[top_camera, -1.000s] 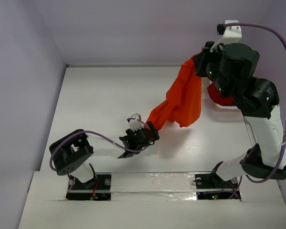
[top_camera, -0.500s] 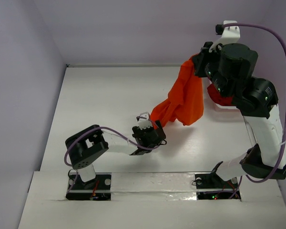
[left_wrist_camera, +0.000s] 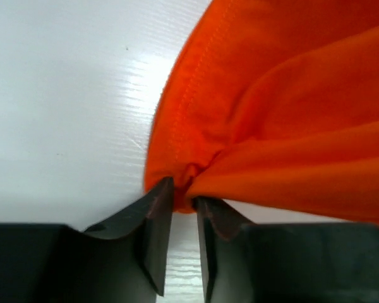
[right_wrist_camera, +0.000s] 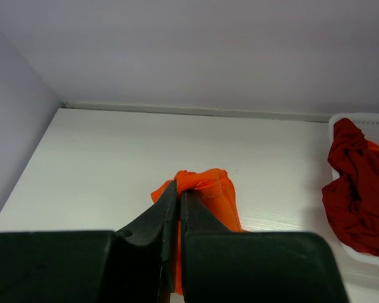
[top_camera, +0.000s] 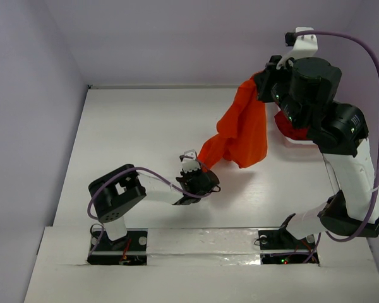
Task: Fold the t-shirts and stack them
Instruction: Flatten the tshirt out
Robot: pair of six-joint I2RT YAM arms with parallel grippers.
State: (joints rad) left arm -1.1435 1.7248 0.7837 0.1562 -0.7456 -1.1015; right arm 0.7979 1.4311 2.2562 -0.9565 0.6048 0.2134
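The orange t-shirt point(top_camera: 243, 129) hangs in the air, stretched from upper right down to lower left. High at the back right, my right gripper point(top_camera: 260, 85) is shut on the top of it; in the right wrist view the orange cloth point(right_wrist_camera: 211, 186) bunches out from between the closed fingers of that gripper point(right_wrist_camera: 179, 189). My left gripper point(top_camera: 201, 173) sits low over the table at the shirt's bottom end. In the left wrist view its jaws point(left_wrist_camera: 184, 199) have narrowed onto a bunched hem of the orange cloth point(left_wrist_camera: 290, 113). A crimson t-shirt point(right_wrist_camera: 360, 189) lies crumpled at the right.
The crimson t-shirt point(top_camera: 290, 129) lies in a white lattice basket point(right_wrist_camera: 360, 118) at the table's right edge, partly hidden behind the right arm. The white table point(top_camera: 145, 126) is walled at the back and on the left.
My left arm shifted a little right and down at the shirt's lower end, and its jaws closed from wide open onto the hem. The right gripper held still with the shirt's top.
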